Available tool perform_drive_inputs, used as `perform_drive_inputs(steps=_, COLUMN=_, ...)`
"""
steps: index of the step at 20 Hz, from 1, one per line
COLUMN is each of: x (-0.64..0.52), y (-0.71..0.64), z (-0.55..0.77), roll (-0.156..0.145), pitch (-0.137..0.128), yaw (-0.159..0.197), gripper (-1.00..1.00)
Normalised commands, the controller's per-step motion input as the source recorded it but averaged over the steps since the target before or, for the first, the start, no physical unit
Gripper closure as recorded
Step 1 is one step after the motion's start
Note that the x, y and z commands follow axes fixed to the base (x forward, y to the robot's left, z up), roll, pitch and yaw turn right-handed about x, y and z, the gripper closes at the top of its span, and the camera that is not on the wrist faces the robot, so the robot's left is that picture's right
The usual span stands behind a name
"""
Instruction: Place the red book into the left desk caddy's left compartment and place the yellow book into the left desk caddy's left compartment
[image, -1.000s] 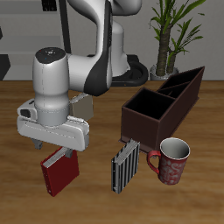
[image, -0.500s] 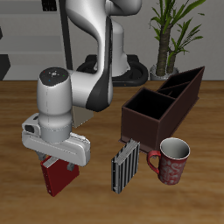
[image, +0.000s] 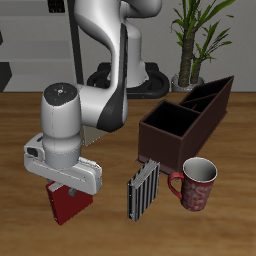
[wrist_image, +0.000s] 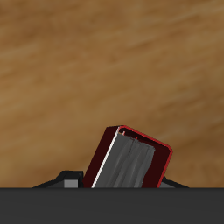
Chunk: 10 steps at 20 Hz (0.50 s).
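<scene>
The red book (image: 68, 206) stands on its edge on the table near its front edge, dark red with a pale page edge. My gripper (image: 66, 190) is low over it and hides only its top part. In the wrist view the red book (wrist_image: 131, 162) sits between my two fingertips (wrist_image: 66, 181), which have closed on its two sides, so the gripper is gripping it. The left desk caddy (image: 172, 138) is a long maroon box farther back, beside the mug. Its left compartment (image: 211, 97) is the large open one at the near end. The yellow book is hidden behind my arm.
A grey-and-black striped book (image: 143, 190) stands on edge between the red book and a red patterned mug (image: 197, 184). A potted plant (image: 196, 40) stands behind the caddy.
My gripper has come down onto the red book, from just above it to straddling it. The book, caddy, mug and striped book have not moved.
</scene>
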Motion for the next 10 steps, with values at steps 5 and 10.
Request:
perform_drive_inputs(steps=5, x=-0.08, y=-0.09, z=0.22, roll=-0.046, pitch=-0.001, yaw=-0.006, gripper=1.00)
perform_drive_inputs(steps=10, x=-0.17, y=-0.08, z=0.43, roll=-0.056, pitch=-0.043, yaw=-0.007, gripper=1.00)
